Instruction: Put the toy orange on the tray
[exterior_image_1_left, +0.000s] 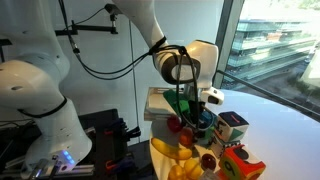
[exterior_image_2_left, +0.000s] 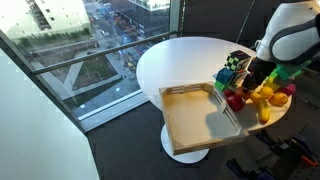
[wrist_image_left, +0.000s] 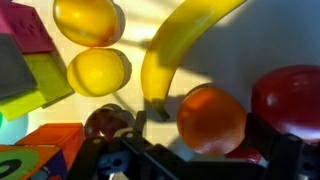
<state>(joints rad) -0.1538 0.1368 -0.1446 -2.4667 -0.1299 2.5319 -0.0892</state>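
Indoors, tray (exterior_image_2_left: 190, 118) on white table (exterior_image_2_left: 180, 60) by windows (exterior_image_2_left: 80, 50).

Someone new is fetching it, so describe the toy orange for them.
On the white round table, find the fruit pile beside the tray. The toy orange lies between the banana and the red apple: a ball, deeper orange than the yellow fruits.
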